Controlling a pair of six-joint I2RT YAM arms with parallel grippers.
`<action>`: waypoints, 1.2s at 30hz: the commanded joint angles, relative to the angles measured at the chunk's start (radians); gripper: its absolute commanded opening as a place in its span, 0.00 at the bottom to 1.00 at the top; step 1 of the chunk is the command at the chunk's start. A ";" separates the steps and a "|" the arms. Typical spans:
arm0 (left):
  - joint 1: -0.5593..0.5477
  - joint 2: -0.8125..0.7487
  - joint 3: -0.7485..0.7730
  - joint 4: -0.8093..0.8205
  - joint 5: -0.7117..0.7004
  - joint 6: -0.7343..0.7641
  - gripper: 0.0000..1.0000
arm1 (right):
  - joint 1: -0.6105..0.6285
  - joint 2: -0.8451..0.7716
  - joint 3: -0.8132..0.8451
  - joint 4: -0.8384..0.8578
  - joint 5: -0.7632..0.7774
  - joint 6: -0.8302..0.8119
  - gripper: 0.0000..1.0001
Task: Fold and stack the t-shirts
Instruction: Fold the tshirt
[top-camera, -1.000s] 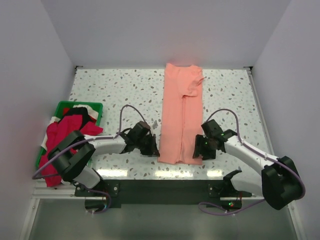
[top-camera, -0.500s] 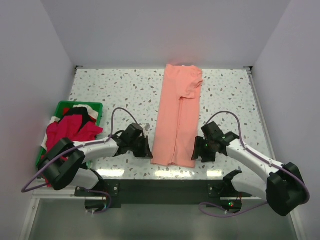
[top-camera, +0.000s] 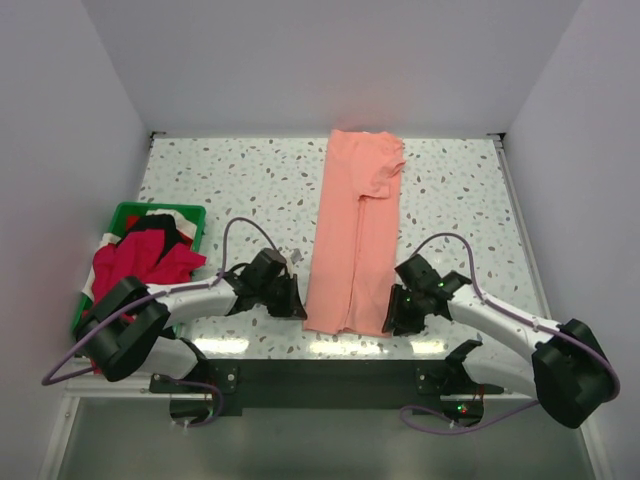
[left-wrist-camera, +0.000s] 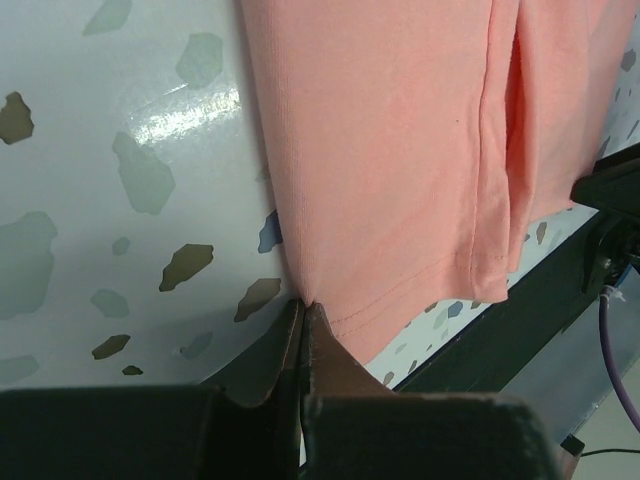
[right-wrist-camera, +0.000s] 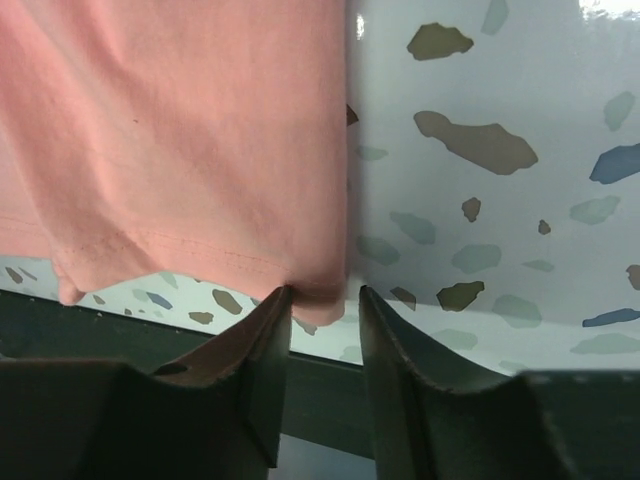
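Salmon-pink cloth t-shirt (top-camera: 355, 240), folded long, lay flat. L gripper (left-wrist-camera: 303, 310) pinched its hem corner; R gripper (right-wrist-camera: 325, 295) jaws apart, straddled opp. corner.

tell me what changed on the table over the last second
The left gripper, shut on the near left hem corner of the salmon-pink t-shirt, dragged that end left and slightly nearer the robot. The right gripper followed to the near right corner, its jaws narrowing around it but not yet closed. The shirt's far end and the green bin stayed put.
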 joint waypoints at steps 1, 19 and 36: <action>-0.009 -0.008 -0.029 -0.060 0.001 0.003 0.00 | 0.005 -0.012 -0.019 0.008 0.014 0.019 0.35; -0.019 -0.082 0.015 -0.148 0.064 0.056 0.17 | 0.003 -0.187 -0.068 -0.084 -0.015 0.026 0.16; -0.021 -0.103 -0.085 -0.100 0.054 -0.028 0.41 | 0.003 -0.162 -0.134 0.057 -0.090 0.075 0.41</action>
